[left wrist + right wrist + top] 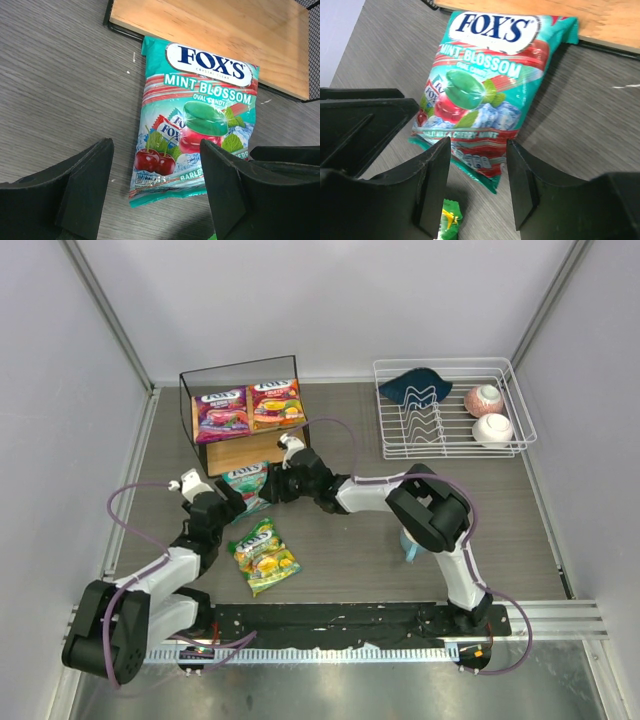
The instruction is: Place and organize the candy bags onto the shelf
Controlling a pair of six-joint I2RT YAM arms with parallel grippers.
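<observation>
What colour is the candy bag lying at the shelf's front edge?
The candy bag is teal-green with red stripes, clearest in the left wrist view.

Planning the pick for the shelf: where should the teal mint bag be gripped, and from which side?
Grip the teal mint bag by its near bottom seam, coming from the arms' side. It lies flat with its top edge against the shelf's lower board, so only the near end is free. The right gripper straddles that seam, jaws open.
</observation>
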